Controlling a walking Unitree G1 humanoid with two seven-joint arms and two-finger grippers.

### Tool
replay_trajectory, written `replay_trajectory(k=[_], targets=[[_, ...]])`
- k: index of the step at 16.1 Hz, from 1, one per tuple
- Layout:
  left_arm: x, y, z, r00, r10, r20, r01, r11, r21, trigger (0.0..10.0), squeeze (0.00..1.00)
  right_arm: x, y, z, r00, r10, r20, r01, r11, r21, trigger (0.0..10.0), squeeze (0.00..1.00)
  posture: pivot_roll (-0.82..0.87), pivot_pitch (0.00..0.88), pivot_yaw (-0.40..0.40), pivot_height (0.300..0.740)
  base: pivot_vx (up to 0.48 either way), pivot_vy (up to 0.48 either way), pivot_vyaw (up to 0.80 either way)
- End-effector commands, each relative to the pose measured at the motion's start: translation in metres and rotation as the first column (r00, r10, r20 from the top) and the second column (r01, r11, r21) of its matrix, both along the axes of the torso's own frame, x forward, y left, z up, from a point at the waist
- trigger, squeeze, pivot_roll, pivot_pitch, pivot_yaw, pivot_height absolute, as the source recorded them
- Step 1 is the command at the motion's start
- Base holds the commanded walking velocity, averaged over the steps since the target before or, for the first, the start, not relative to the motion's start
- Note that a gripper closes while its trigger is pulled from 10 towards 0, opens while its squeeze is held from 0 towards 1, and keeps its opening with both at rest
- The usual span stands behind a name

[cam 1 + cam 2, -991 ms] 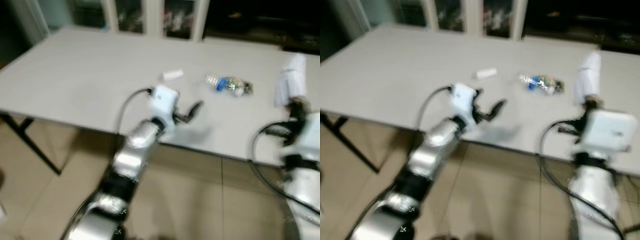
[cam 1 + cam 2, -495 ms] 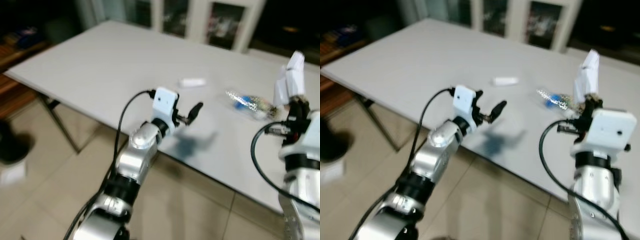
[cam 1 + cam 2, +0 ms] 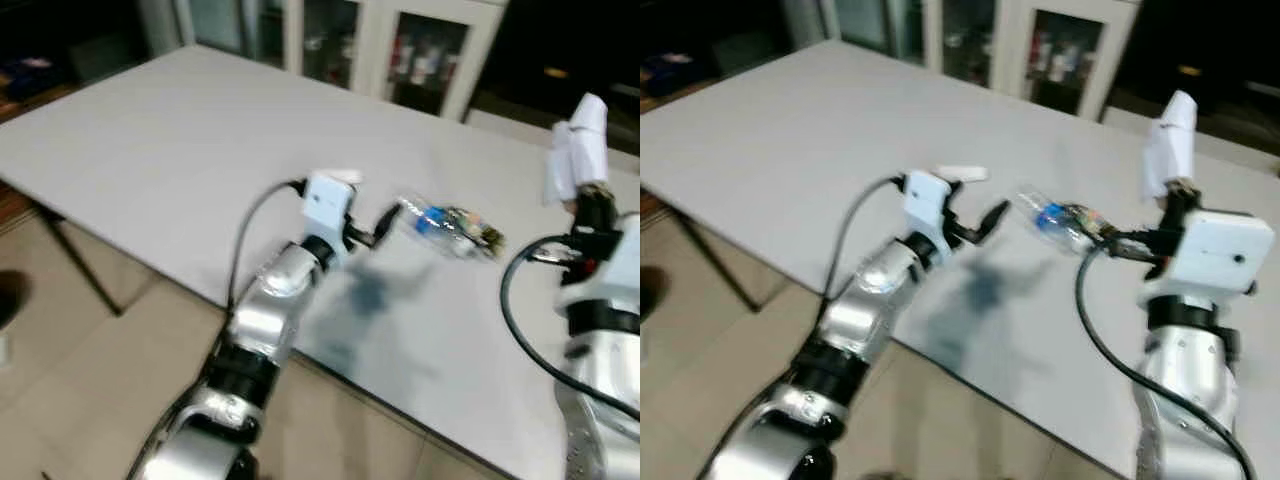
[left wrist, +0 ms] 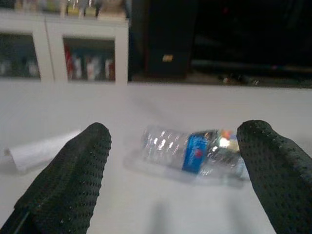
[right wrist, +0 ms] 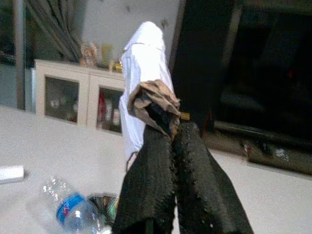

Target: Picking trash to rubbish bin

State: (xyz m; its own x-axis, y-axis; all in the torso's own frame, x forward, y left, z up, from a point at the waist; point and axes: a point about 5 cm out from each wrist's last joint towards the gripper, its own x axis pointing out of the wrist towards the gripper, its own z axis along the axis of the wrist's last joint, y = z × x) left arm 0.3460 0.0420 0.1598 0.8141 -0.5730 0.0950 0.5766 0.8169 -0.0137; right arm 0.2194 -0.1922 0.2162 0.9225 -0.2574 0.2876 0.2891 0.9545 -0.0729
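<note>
Two grippers are at work above the white table (image 3: 150,150). Nearest, the left gripper (image 4: 170,195) hovers low over the tabletop with its fingers (image 4: 68,180) spread wide and nothing between them. The right gripper (image 5: 170,141) is raised, its fingers pressed together on a white paper wad (image 5: 144,58) with a scrap of brown at the base. Just beyond the left fingertips lies a crushed plastic bottle (image 4: 192,151) with a blue label, on its side. Beside it, a little apart, rests a small white paper roll (image 4: 41,148). Behind the table stand cabinets (image 3: 1040,50) with glass doors.

The bottle is thin, slick and rounded, so a closing finger that meets it off-centre will likely skid it away across the smooth top rather than trap it. The eye views are blurred, which suggests the body is moving and could spoil the aim. The tall wad is pinched only at its base and could slip loose if the arm swings.
</note>
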Motion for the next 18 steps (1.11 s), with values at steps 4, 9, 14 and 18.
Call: replay_trajectory(k=[4, 9, 14, 18], targets=[[-0.001, -0.005, 0.0, 1.0, -0.011, -0.006, 0.011, 1.0, -0.001, 10.0, 0.0, 0.0, -0.005, 0.001, 1.0, -0.016, -0.006, 0.016, 1.0, -0.006, 10.0, 0.0, 0.05, 0.084, -0.017, 0.74, 0.196, -0.322, -0.79], [0.0, -0.004, -0.001, 1.0, 0.005, -0.016, -0.005, 1.0, -0.012, 10.0, 0.0, 0.001, -0.004, 0.001, 1.0, -0.012, -0.003, 0.012, 1.0, -0.013, 10.0, 0.0, 0.05, 0.082, -0.017, 0.74, 0.0, 0.0, 0.0], [0.004, -0.001, -0.003, 0.999, 0.03, -0.025, -0.03, 1.0, 0.002, 10.0, 0.0, 0.0, -0.004, -0.001, 1.0, -0.008, -0.006, 0.008, 1.0, -0.011, 10.0, 0.0, 0.05, 0.081, -0.011, 0.74, 0.0, 0.0, 0.0], [0.011, 0.003, -0.001, 0.997, 0.065, -0.03, -0.065, 0.998, 0.004, 10.0, 0.0, -0.002, -0.004, -0.002, 1.0, -0.007, -0.011, 0.007, 1.0, -0.014, 10.0, 0.0, 0.05, 0.085, -0.014, 0.74, 0.0, 0.0, 0.0]])
